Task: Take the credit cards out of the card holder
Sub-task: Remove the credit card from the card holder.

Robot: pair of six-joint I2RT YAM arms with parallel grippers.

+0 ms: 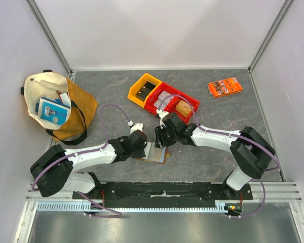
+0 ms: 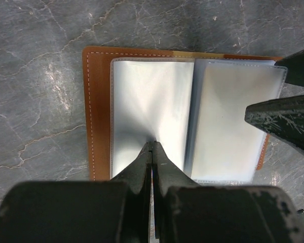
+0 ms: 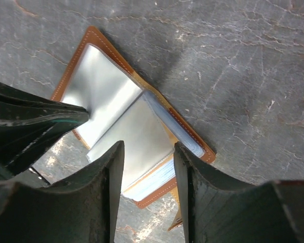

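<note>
The brown leather card holder (image 1: 157, 153) lies open on the grey table between both grippers, its pale silvery sleeves facing up (image 2: 99, 111) (image 3: 104, 88). Pale blue-white edges of the credit cards (image 3: 154, 181) show stacked in its right half. My left gripper (image 2: 153, 145) is shut, its tips pressing on the left sleeve, which dimples there; it also shows at the left of the right wrist view (image 3: 45, 119). My right gripper (image 3: 148, 152) is open just above the other half, both fingers over it, holding nothing. Its fingers (image 2: 281, 119) reach in from the right.
A yellow bin (image 1: 143, 90) and a red bin (image 1: 171, 104) with small items stand behind the grippers. An orange printed packet (image 1: 225, 87) lies at the back right. A cream and mustard tote bag (image 1: 55, 104) with a blue box sits at the left.
</note>
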